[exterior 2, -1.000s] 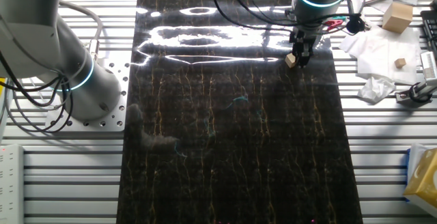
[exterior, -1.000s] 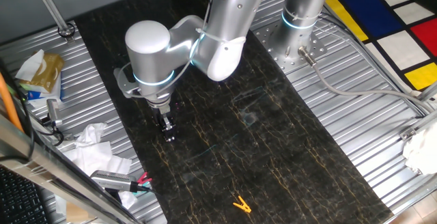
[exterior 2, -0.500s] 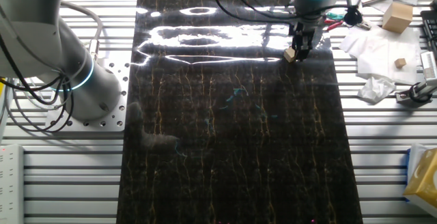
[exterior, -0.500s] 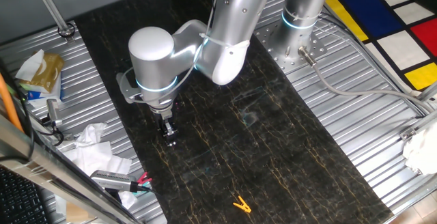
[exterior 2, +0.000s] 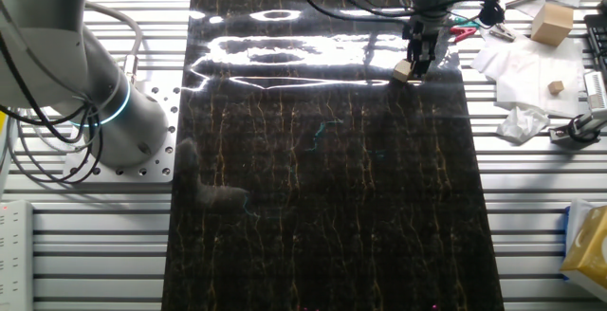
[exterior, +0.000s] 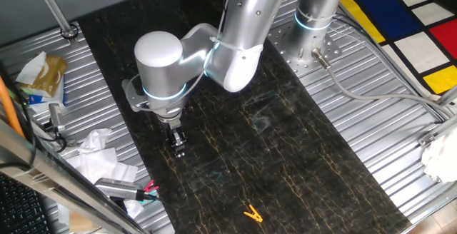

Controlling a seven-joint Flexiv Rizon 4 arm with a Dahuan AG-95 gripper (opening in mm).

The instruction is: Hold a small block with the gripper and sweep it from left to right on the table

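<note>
The pale tan small block [exterior 2: 403, 69] sits low on the black gold-veined table [exterior 2: 322, 207], near its edge.

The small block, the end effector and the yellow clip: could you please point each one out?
small block [exterior 2: 403, 70]: the other fixed view, its pale face.
end effector [exterior: 178, 148]: one fixed view, between the fingertips.
yellow clip [exterior: 251, 213]: one fixed view, its middle.

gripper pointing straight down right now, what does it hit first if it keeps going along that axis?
The table, most likely. The gripper points down at it, and the small block sits at its fingertips, so the block would probably touch first. The remaining gap, if any, cannot be judged.
</note>
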